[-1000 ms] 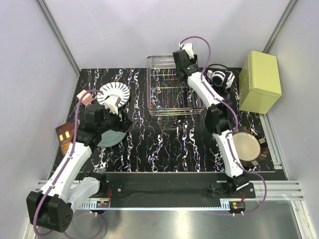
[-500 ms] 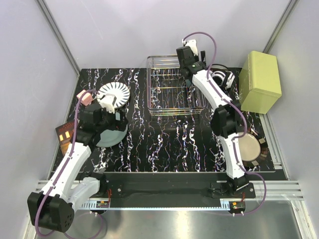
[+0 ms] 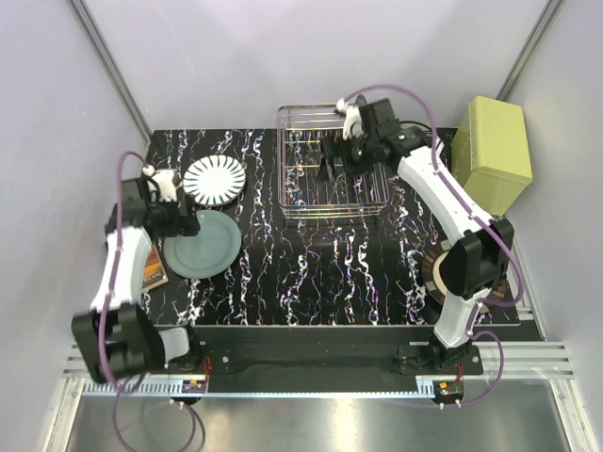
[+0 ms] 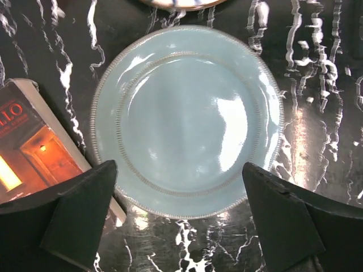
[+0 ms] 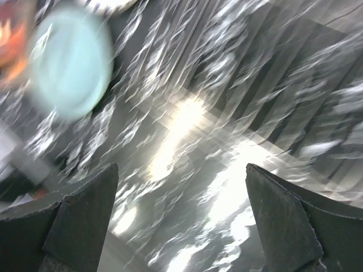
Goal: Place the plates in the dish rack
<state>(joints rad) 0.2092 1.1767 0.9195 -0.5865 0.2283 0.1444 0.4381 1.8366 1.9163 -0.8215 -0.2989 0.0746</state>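
Observation:
The pale green-blue plate (image 3: 203,243) lies flat on the table at the left and fills the left wrist view (image 4: 187,116). My left gripper (image 3: 179,224) hovers open and empty over its left edge, its fingers (image 4: 79,209) straddling the near rim. The striped plate (image 3: 215,179) lies just behind it. The wire dish rack (image 3: 311,193) stands at the back centre. My right gripper (image 3: 328,162) is open and empty above the rack; its view is motion-blurred. The beige plate (image 3: 436,271) is mostly hidden behind the right arm. The dark teal plate is not visible.
A yellow-green box (image 3: 490,155) stands at the back right. A book with an orange cover (image 4: 28,141) lies against the pale plate's left side, also seen from above (image 3: 154,271). Pale walls enclose the table on three sides.
My left arm swung back to the left, uncovering most of the pale plate. My right gripper turned from the rack's back edge to point left over the rack; its elbow now covers the beige plate.

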